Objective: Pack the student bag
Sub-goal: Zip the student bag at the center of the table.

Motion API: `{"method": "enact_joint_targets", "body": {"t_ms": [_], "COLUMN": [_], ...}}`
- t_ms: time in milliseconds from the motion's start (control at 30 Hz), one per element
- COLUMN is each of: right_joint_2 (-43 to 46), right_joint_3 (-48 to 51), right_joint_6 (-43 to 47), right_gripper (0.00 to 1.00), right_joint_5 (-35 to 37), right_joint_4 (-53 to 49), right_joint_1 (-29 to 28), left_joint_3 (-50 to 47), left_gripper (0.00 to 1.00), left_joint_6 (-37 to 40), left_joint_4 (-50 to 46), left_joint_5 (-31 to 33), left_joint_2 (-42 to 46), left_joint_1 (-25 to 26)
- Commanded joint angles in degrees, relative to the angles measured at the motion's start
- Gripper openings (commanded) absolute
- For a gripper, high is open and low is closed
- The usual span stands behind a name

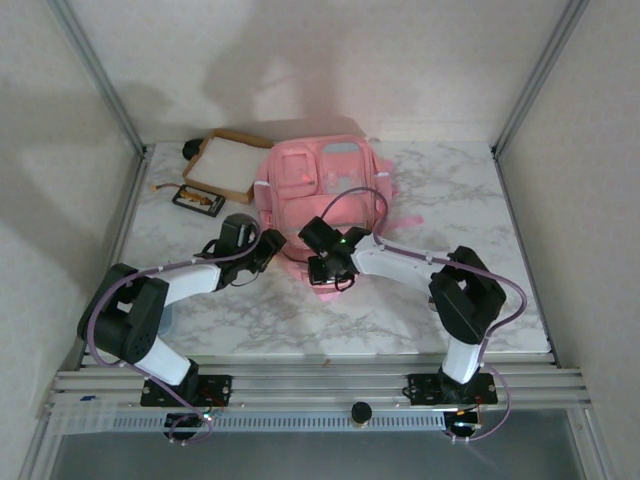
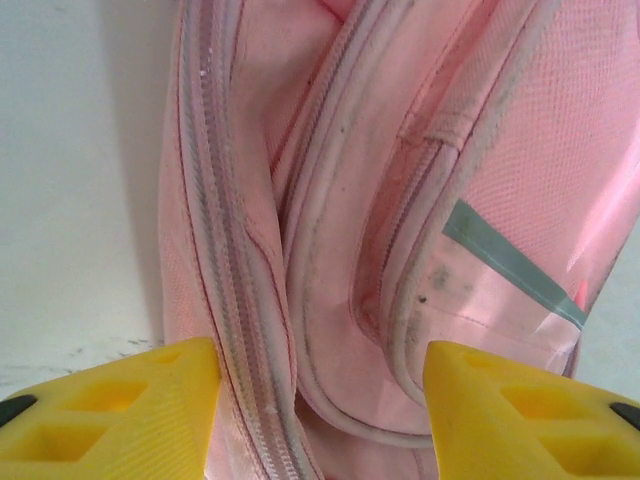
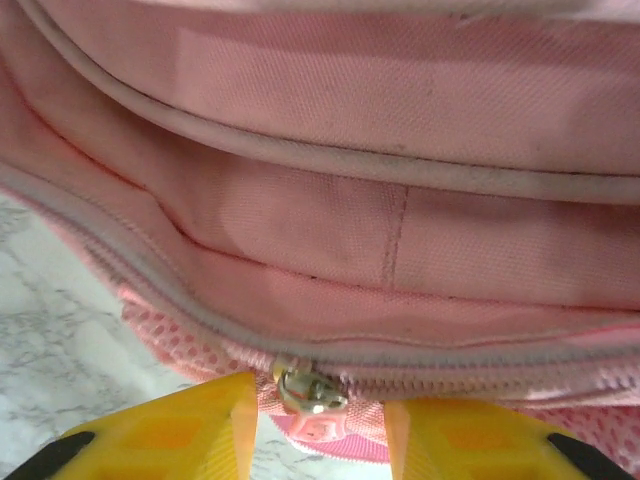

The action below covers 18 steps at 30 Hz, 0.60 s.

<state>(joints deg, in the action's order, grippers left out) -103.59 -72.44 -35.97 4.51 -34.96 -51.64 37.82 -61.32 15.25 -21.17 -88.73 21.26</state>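
Note:
The pink student bag [image 1: 318, 190] lies flat in the middle of the table, front pockets up. My left gripper [image 1: 270, 250] is at its near left corner; in the left wrist view its yellow fingers [image 2: 120, 415] stand open astride the bag's side zipper [image 2: 232, 300] and piping. My right gripper [image 1: 325, 268] is at the bag's near edge. In the right wrist view it is open, and a silver zipper slider with a pink pull [image 3: 310, 392] sits between the fingertips, not clamped. The bag's zipper [image 3: 470, 365] runs right from the slider.
A shallow tan cardboard tray [image 1: 232, 165] sits at the back left beside the bag. A small dark flat item [image 1: 198, 198] lies in front of it. Marble tabletop [image 1: 450, 190] is bare on the right. Aluminium frame posts stand at the back corners.

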Motion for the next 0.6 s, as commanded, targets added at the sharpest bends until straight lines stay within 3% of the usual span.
{"method": "enact_joint_targets", "body": {"t_ms": [0,167,300,433,500,567], "right_joint_2": [-2.41,-2.42,-1.47,-1.02,-0.66,-0.32], "right_joint_3": [-1.39,-1.75,-2.05,-2.91,-2.98,-3.17], "right_joint_6": [0.11,0.06,0.54,0.71,0.81,0.81], "right_gripper": [0.35,0.14,0.08,0.01,0.01,0.00], "right_joint_5": [0.48,2.96,2.95,2.52,2.77,3.13], "right_joint_4": [-1.63,-0.81,-0.58,-1.10,-1.38,-2.17], "right_joint_1": [-0.05,-0.05,0.13,0.06,0.12,0.11], "left_joint_3": [-0.84,-2.43,-5.80,-2.52,-3.69,-4.18], "left_gripper": [0.56,0.60,0.67,0.70,0.66,0.50], "left_joint_6": [-1.87,-5.46,-10.51,-12.25,-15.05,-16.33], "left_joint_4": [1.66,3.15,7.23,6.03,8.61,9.58], "left_joint_5": [1.29,1.86,4.10,4.39,5.13,7.58], "left_joint_2": [1.68,2.79,3.65,-0.92,-2.53,-3.08], "left_joint_1": [1.72,5.06,6.17,8.22,8.54,8.54]}}
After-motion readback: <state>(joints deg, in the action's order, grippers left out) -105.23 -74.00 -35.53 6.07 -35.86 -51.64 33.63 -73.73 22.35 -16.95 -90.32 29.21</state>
